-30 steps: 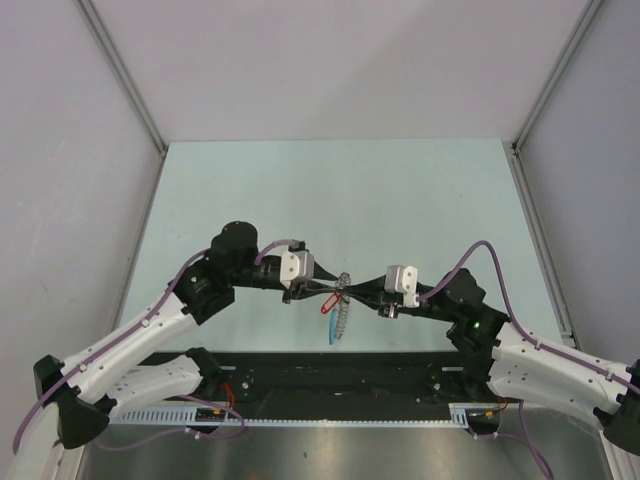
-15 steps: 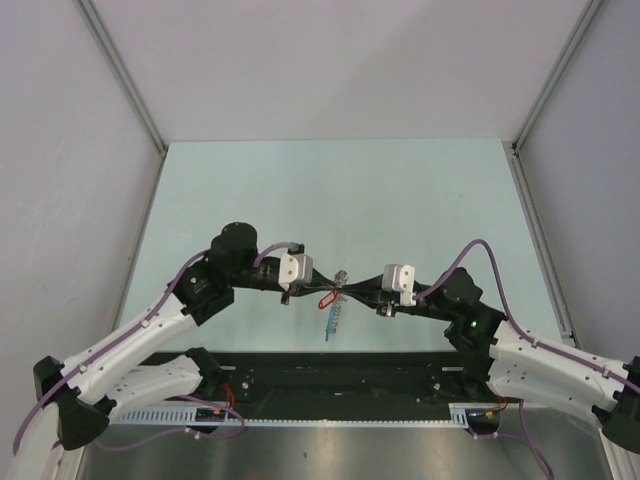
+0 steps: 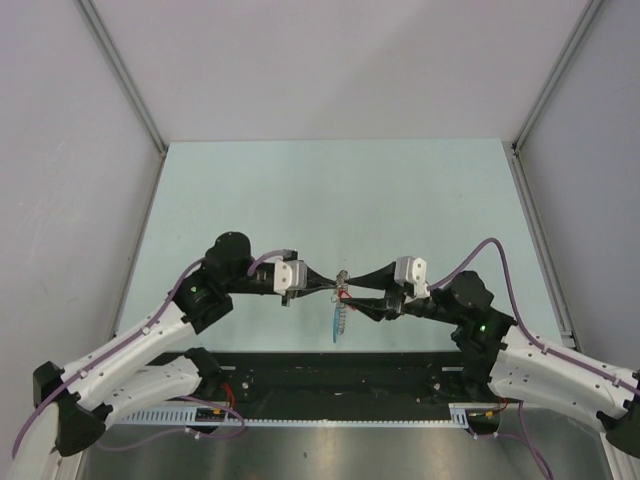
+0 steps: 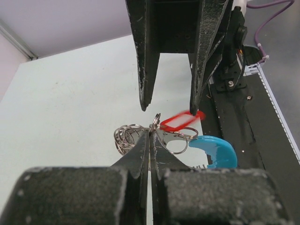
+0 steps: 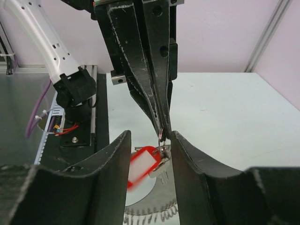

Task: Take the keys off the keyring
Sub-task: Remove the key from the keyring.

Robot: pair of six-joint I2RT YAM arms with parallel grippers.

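Note:
My left gripper (image 4: pixel 151 130) is shut on a small silvery ring of the keyring (image 4: pixel 125 138), whose coiled links and blue arc (image 4: pixel 216 151) dangle below. The key (image 5: pixel 140 166), red-framed with a pale middle, hangs from that ring and is blurred with swinging. My right gripper (image 5: pixel 150 137) faces the left one, open, with one finger on each side of the key and not gripping it. In the top view the two grippers, left (image 3: pixel 333 284) and right (image 3: pixel 360 292), meet tip to tip above the table's near part, and the keyring (image 3: pixel 340 322) hangs beneath them.
The pale green table (image 3: pixel 330 190) stretches away behind the grippers, walled by grey panels left and right. A black base rail (image 3: pixel 330 375) with cabling runs along the near edge, just below the hanging keyring.
My right gripper has opened and let go, so the red key now swings loose. My left gripper has closed on the ring. My right arm has shifted a little.

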